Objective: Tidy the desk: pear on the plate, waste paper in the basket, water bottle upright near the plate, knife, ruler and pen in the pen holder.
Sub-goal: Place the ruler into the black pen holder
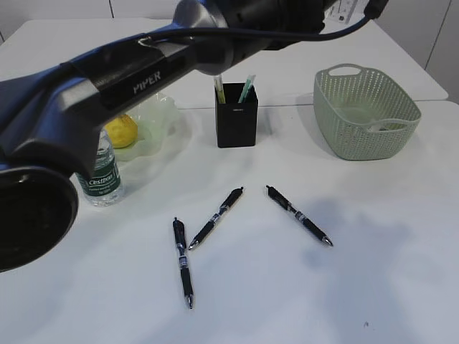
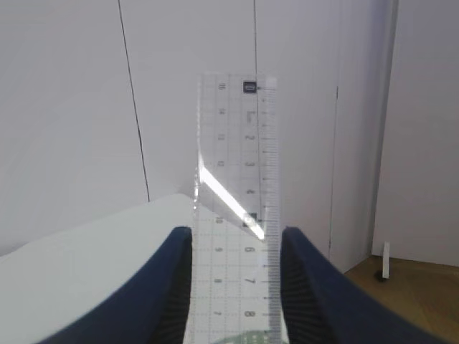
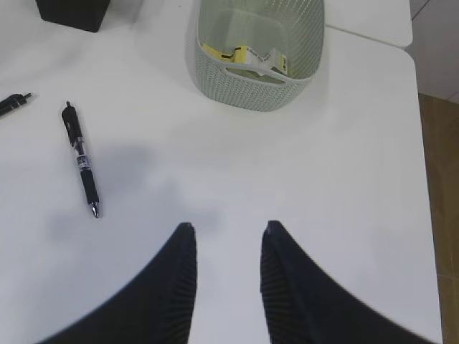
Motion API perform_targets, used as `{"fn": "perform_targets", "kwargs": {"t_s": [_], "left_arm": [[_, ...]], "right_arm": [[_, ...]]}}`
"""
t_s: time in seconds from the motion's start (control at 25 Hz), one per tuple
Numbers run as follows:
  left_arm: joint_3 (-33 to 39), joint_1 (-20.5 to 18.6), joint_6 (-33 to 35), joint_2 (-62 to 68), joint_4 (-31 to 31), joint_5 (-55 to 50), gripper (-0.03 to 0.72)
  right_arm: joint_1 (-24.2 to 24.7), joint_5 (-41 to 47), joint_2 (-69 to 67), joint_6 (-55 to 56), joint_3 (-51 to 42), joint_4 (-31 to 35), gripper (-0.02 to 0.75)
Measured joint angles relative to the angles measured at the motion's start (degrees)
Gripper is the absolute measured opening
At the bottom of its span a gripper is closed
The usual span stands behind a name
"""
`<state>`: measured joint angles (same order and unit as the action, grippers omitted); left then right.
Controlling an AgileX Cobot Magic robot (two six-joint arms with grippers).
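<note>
My left gripper (image 2: pixel 237 233) is shut on the clear ruler (image 2: pixel 237 179), held high in the air; the ruler's end (image 1: pixel 346 8) shows at the top of the exterior view. The right gripper (image 3: pixel 226 228) hangs open and empty over bare desk (image 3: pixel 344 179). Three black pens (image 1: pixel 183 261) (image 1: pixel 216 217) (image 1: pixel 299 215) lie on the desk. The pear (image 1: pixel 122 131) sits on the green plate (image 1: pixel 159 118), with the water bottle (image 1: pixel 102 175) upright beside it. Waste paper (image 3: pixel 244 56) lies in the basket (image 3: pixel 259 86). The black pen holder (image 1: pixel 237 118) holds two slim items; I cannot pick out the knife.
The left arm (image 1: pixel 107 86) crosses the exterior view from lower left to top right, hiding part of the plate and bottle. The basket (image 1: pixel 366 111) stands at the back right. In the right wrist view one pen (image 3: pixel 81 161) lies left of the fingers.
</note>
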<state>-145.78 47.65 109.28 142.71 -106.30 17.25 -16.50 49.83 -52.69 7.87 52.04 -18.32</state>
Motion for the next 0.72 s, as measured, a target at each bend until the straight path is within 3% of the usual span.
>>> {"fn": "perform_targets", "kwargs": {"t_s": [0.72], "left_arm": [[0.0, 0.0, 0.0, -3.85, 1.23, -13.79, 0.265]], "right_arm": [[0.0, -7.53, -16.48, 2.38, 0.0, -0.1, 0.261]]}}
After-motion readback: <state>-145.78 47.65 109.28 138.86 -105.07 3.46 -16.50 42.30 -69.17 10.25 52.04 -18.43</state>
